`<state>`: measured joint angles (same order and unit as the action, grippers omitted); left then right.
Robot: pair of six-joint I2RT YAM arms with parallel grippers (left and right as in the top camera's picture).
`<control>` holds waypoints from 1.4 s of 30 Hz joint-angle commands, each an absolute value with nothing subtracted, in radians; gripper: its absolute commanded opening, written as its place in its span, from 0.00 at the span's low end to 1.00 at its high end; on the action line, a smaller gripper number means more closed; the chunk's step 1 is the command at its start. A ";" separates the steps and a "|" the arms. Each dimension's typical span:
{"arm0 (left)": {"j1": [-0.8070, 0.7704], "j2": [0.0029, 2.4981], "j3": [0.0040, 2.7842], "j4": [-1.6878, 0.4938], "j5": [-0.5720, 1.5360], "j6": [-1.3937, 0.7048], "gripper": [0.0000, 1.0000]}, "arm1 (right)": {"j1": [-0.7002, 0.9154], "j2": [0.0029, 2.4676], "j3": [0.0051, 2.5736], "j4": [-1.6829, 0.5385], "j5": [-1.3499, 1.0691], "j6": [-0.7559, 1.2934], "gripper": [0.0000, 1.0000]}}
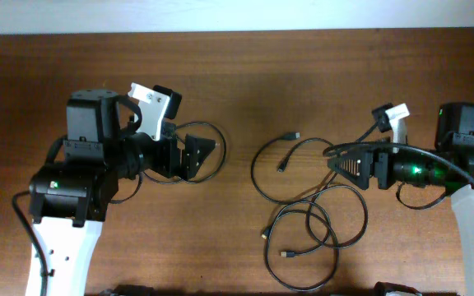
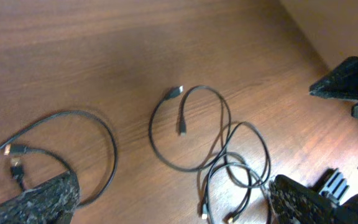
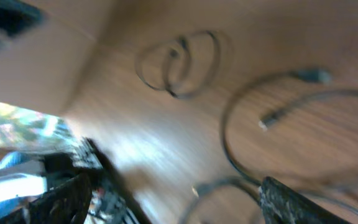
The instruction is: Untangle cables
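The left gripper (image 1: 203, 153) stands open. In its wrist view, its two rough black fingers (image 2: 45, 200) sit wide apart at the lower corners with nothing between them. A thin black cable in a loose loop (image 2: 79, 112) lies on the dark brown wooden table (image 1: 237, 74) just beside the left finger, and the loop curls around the gripper's tip in the overhead view. Its two gold-tipped plugs (image 2: 12, 151) rest inside the loop, close together.

The right gripper (image 1: 341, 163) also looks open. Its wrist picture is badly blurred, but the dark fingers (image 3: 297, 200) appear spread and hold nothing. It hovers just beside the right edge of the tangle of thin black cables (image 1: 311, 215).

That tangle lies right of the table's centre, well apart from the single loop. Its coils overlap and cross where they meet. Two plug ends (image 1: 291, 136) lie at the top left, and two more (image 1: 264, 233) lie at the lower left of the coils.
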<state>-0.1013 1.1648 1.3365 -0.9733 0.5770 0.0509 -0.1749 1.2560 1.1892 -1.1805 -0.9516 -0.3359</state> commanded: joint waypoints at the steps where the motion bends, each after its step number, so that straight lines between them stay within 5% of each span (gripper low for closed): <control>1: -0.105 1.157 1.349 -1.016 0.487 0.073 0.99 | -0.169 1.252 1.194 -1.236 -0.702 -0.331 0.87; 6: -0.105 1.157 1.349 -1.093 0.397 0.073 0.99 | -0.169 1.254 1.175 -1.257 -0.485 -0.252 0.90; 22: -0.105 1.157 1.343 -1.140 0.287 0.084 0.99 | -0.169 1.624 1.161 -1.151 -0.485 -0.311 0.90; 33: -0.105 1.157 1.343 -1.140 0.288 0.084 0.99 | -0.158 1.630 1.125 -1.020 -0.526 -0.660 0.99; 42: -0.104 1.157 1.343 -1.142 0.288 0.084 0.99 | 0.031 1.630 0.942 -0.837 -0.383 -0.796 1.00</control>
<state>-0.1020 1.1648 1.3365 -1.1408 0.2966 0.0650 -0.0032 1.6249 0.9951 -0.8658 -0.4591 -0.7544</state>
